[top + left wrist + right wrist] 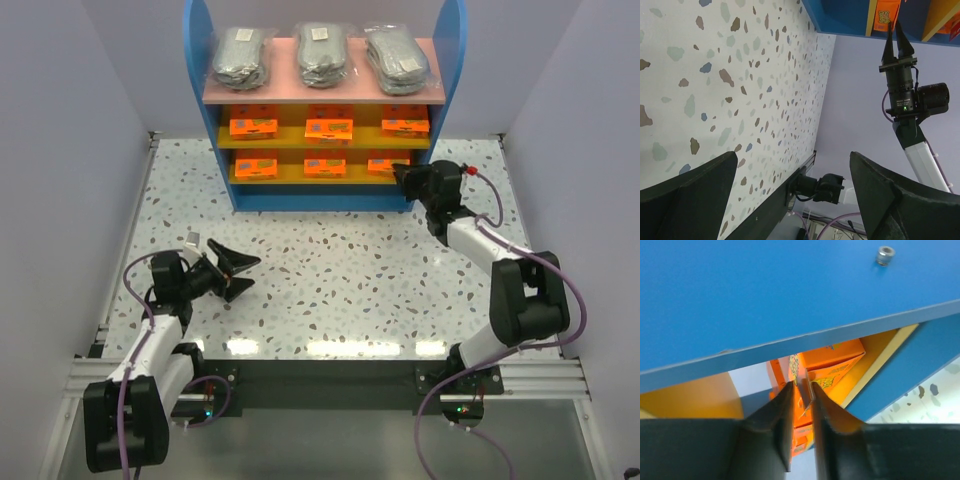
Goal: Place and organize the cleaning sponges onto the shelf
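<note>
Speckled tabletop (330,290), grey walls, and the shelf (197,110) at the far edge. The right-hand packet (385,163) lies on the lower yellow board, its edge between my right gripper's (402,176) fingers (782,430). Those jaws stand nearly together, and I cannot tell whether they pinch it or have let go. If I back out while they grip, I judge the packet would drag off the board or tip. A sideways swing could knock the blue panel. The shelf holds three pad bags (322,52) on the pink board and three packets on each yellow board. My left gripper (252,273) hangs over the tabletop, jaws wide apart, holding nothing.
</note>
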You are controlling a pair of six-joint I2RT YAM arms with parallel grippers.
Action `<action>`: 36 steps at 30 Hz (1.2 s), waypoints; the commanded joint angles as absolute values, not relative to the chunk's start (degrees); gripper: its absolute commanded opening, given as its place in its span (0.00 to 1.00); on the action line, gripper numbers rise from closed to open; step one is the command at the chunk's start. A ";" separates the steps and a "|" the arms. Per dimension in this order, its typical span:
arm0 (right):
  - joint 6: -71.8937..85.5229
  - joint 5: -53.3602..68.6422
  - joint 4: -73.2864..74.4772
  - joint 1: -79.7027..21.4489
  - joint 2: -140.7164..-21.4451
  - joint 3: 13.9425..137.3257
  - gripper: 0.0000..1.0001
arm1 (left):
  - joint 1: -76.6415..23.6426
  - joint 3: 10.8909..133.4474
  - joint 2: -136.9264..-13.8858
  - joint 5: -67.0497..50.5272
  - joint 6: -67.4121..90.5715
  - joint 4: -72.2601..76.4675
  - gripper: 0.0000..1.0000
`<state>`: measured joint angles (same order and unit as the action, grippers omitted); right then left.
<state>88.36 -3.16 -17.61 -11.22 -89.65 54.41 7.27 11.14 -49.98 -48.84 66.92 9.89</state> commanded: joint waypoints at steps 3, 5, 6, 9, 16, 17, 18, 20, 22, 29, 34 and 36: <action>87.89 -3.52 -19.16 -11.16 -88.43 54.94 0.50 | 7.65 14.59 -50.54 -48.95 67.67 13.27 1.00; 87.98 -2.90 -19.51 -11.07 -86.76 53.01 0.62 | 7.65 14.85 -50.71 -49.04 67.85 13.45 1.00; 87.72 -2.73 -20.29 -11.07 -85.88 52.13 0.65 | 7.65 15.11 -50.80 -49.04 67.85 13.53 1.00; 86.66 -1.94 -19.34 -11.07 -80.79 49.05 0.74 | 7.65 15.82 -50.71 -49.39 68.20 13.62 1.00; 77.54 5.52 -3.63 -11.16 -65.23 43.86 0.85 | 7.65 17.14 -50.80 -50.80 68.20 13.54 1.00; 72.56 7.89 -0.82 -11.08 -62.08 43.77 0.86 | 7.65 17.14 -50.71 -51.24 68.12 13.54 1.00; 69.90 9.48 4.60 -11.07 -60.66 43.68 0.87 | 7.65 17.40 -50.80 -51.59 67.94 13.62 1.00; 61.93 13.16 12.95 -11.07 -56.89 43.86 0.93 | 7.65 17.75 -51.06 -52.64 67.07 13.28 1.00; 55.32 14.85 18.43 -11.16 -54.07 43.86 0.97 | 7.65 19.33 -51.50 -53.87 65.93 12.48 1.00; 43.51 13.01 41.97 -11.08 -40.53 45.61 0.99 | 6.59 34.96 -56.33 -53.53 49.59 -5.00 1.00; 40.61 12.48 50.00 -11.25 -33.42 43.61 0.99 | 6.33 46.04 -57.30 -50.73 43.52 -13.17 1.00; 39.82 12.65 52.90 -11.16 -32.00 42.37 0.98 | 6.33 49.82 -56.25 -46.09 40.87 -17.04 1.00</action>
